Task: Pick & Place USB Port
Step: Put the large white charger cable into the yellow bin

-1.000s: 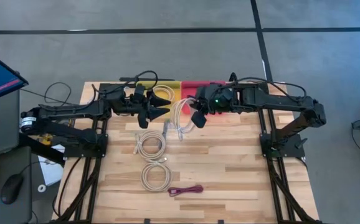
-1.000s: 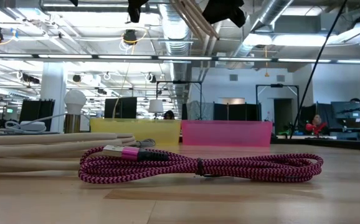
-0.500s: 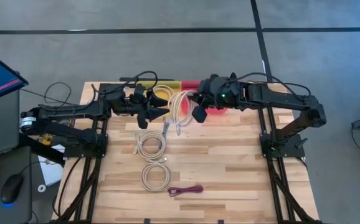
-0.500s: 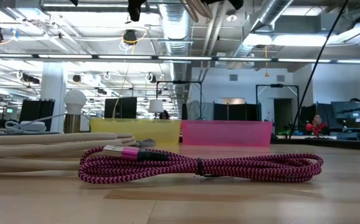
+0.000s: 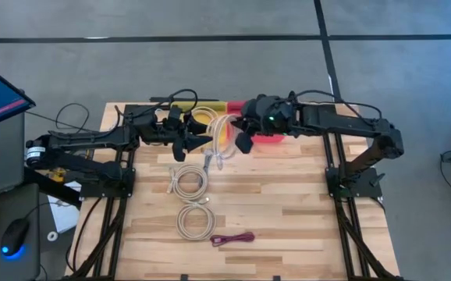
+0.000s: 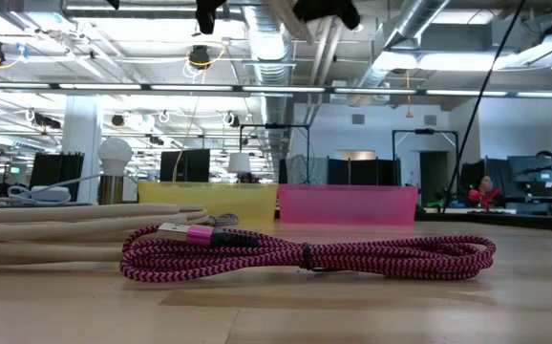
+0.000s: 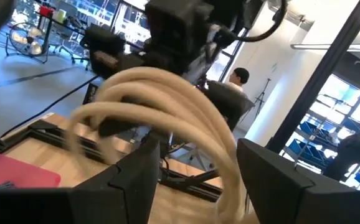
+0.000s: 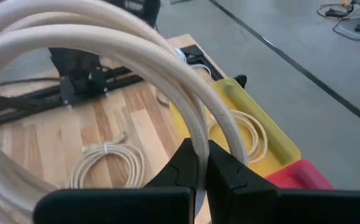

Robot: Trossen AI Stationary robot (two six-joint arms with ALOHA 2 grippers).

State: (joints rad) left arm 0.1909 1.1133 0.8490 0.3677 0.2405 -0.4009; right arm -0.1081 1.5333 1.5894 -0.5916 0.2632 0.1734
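My right gripper [image 5: 239, 140] is shut on a coiled cream USB cable [image 5: 221, 137] and carries it in the air beside the yellow bin [image 5: 204, 117] and the pink bin [image 5: 263, 134]. My left gripper [image 5: 208, 133] stands open at the same height, its fingers pointing at the coil from the table's left. In the left wrist view the coil [image 7: 167, 93] hangs just past its fingertips. I cannot tell whether they touch it. Another cream cable [image 8: 248, 134] lies inside the yellow bin [image 8: 264, 134]. My right gripper pinches a strand of the coil's loop [image 8: 195, 140] between its two shut fingers. The fingers come from the table's right, slanting down, and lie across the strand. The rest of the coil [image 8: 99, 37] hangs slack around and below the fingers, clear of the table.
Two cream cable coils [image 5: 188, 181] [image 5: 194, 220] lie on the wooden table toward its near side. A magenta braided cable [image 6: 305, 256] lies at the near edge. Both arm bases stand at the table's left and right sides.
My right gripper has risen a little and gone toward the table's left, toward the yellow bin and my left gripper. The cream coil has travelled with it, hanging clear of the table.
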